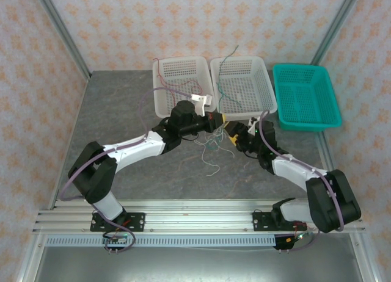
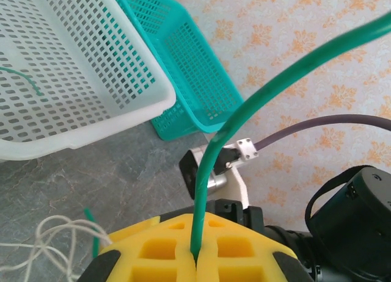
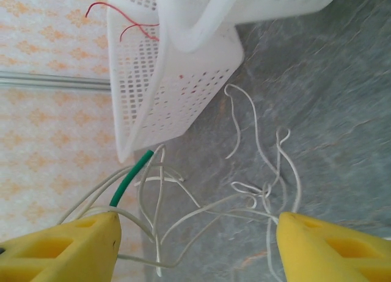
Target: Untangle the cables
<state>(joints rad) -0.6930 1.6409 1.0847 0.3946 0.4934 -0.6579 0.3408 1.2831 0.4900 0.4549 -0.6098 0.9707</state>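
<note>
Mostly the whitish cables (image 1: 211,151) lie in a loose tangle on the grey table (image 1: 122,111), between the two grippers. One green cable (image 2: 203,190) is pinched between the closed yellow fingers of the left gripper (image 2: 195,260). The right gripper (image 3: 198,239) has its fingers wide apart near the tangle, and a red cable (image 3: 143,24) lies in a white basket (image 3: 159,93).

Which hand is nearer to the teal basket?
Right. The right hand is left of the teal basket, toward the near edge; the left hand lies farther left, beyond it.
</note>
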